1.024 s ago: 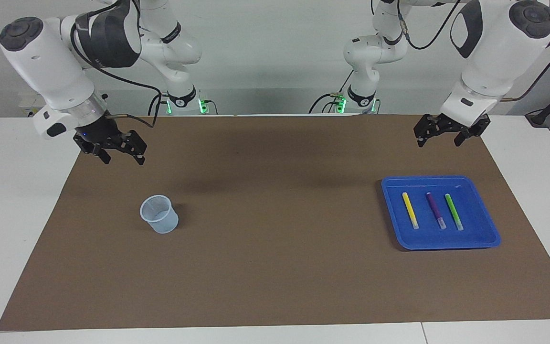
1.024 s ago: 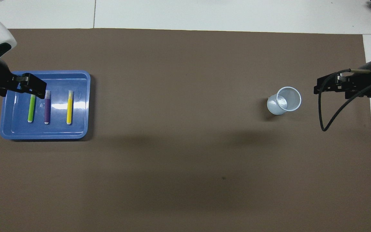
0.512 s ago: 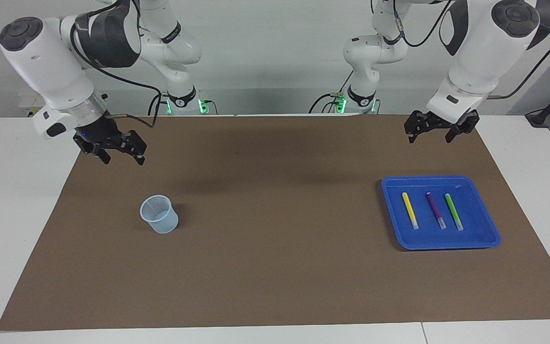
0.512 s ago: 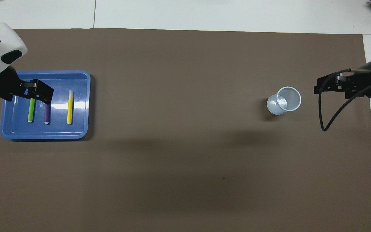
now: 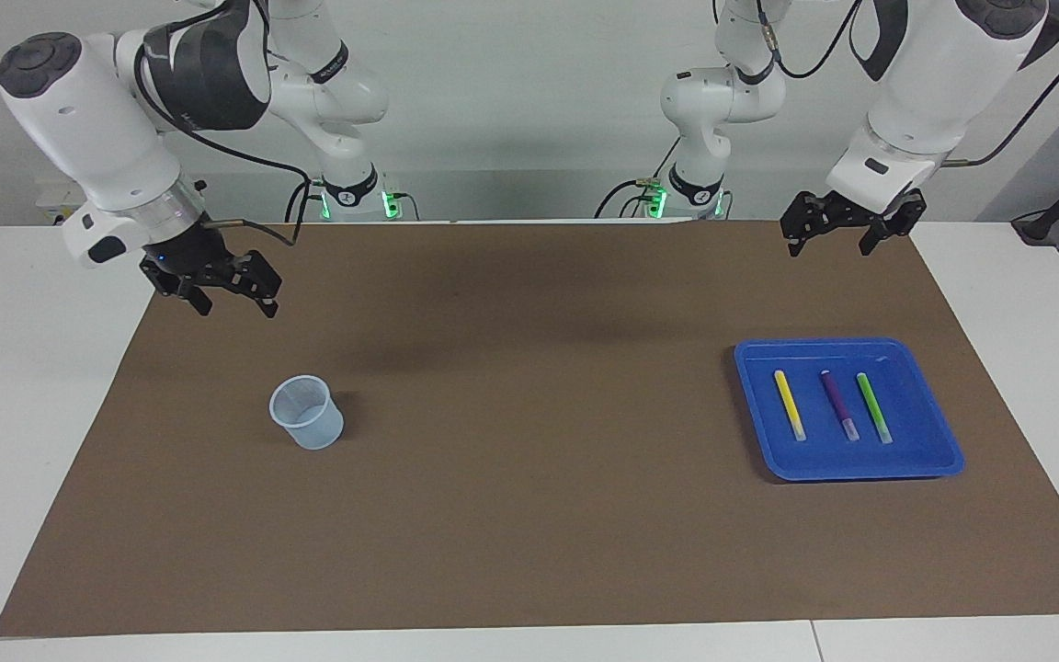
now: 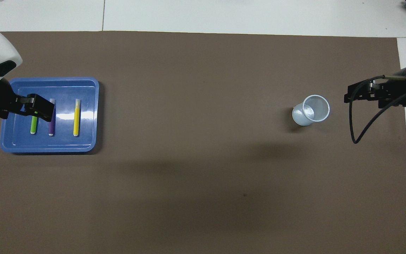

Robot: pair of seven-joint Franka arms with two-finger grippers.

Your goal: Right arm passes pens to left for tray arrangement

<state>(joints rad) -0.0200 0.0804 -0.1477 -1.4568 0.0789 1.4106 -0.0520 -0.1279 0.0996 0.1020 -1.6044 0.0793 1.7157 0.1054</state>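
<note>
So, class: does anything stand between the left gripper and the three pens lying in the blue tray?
Nothing visible does. The left gripper hangs open and empty, and the pens lie uncovered, side by side in the blue tray.

green pen [image 6: 33, 125] top hidden under left hand [image 6: 37, 110]

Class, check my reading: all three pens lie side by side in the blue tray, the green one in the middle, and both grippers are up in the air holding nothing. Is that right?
One detail is wrong. The facing view shows the purple pen in the middle, between the yellow pen and the green pen. The rest stands: all three lie in the blue tray, and the left gripper and right gripper hang empty.
</note>
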